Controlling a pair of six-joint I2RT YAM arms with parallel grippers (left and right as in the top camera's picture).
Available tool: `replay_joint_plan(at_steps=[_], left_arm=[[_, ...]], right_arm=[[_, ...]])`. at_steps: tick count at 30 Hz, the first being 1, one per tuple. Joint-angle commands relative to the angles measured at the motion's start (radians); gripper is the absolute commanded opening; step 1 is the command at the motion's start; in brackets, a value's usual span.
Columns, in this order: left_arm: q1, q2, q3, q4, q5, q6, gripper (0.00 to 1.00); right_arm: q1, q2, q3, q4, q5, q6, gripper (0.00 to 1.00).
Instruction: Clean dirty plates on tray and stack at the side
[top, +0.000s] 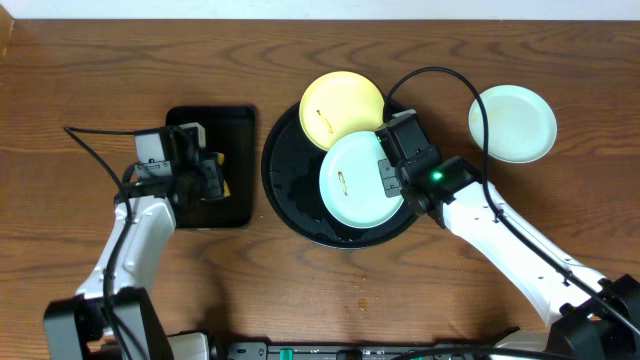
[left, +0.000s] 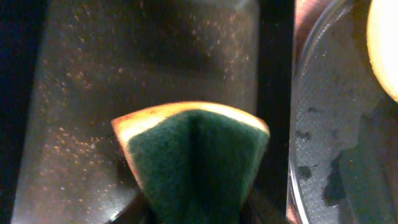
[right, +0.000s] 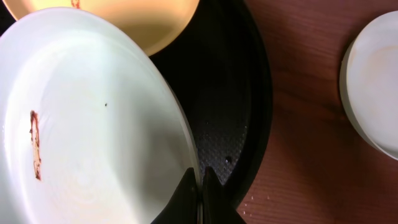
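The jaws of the right gripper (right: 200, 186) are pinched onto the rim of a mint-green plate (right: 93, 124), one finger above the edge and one below, at the bottom centre of the right wrist view. My guess is the grip is there to steady or tip the plate for wiping, since a brown smear (right: 35, 144) shows on its left side and faces up, open to reach. The left gripper (top: 200, 168) is clamped on a sponge (left: 193, 162), green scouring face outward and yellow backing bowed from the squeeze. It hangs over the small rectangular tray (top: 235, 130) at the left of the overhead view, which looks like the sponge's resting spot.

The held plate is held up over the right half of the round black tray (top: 290, 200), in the middle of the overhead view. Its upper edge overlaps a yellow plate (top: 342, 108), which pokes out past the tray's top rim and has a small brownish mark of its own. A second mint-green plate (top: 513, 123) lies alone on the table (top: 100, 80) at the upper right, well clear of the tray. I take that as the start of the side stack, though whether it is clean I cannot tell.

With the sponge well apart from the plate, the wiping looks not yet begun.
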Motion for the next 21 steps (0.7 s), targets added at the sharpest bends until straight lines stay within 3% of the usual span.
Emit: replay_joint_plan(at_steps=[1, 3, 10, 13, 21], left_arm=[[0.002, 0.059, 0.002, 0.015, -0.031, 0.001, 0.59], [0.002, 0.085, 0.002, 0.045, -0.035, 0.001, 0.66], [0.002, 0.088, 0.003, 0.089, -0.095, 0.001, 0.71], [0.002, 0.089, 0.003, 0.055, -0.164, 0.000, 0.71], [0.002, 0.089, 0.002, -0.063, -0.166, -0.027, 0.62]], right_arm=[[0.008, 0.002, 0.005, 0.004, 0.000, 0.023, 0.01], [0.008, 0.003, 0.005, 0.006, 0.000, 0.023, 0.01], [0.008, 0.003, 0.005, 0.006, 0.000, 0.023, 0.01], [0.008, 0.003, 0.005, 0.006, 0.000, 0.023, 0.01], [0.008, 0.003, 0.005, 0.006, 0.000, 0.023, 0.01]])
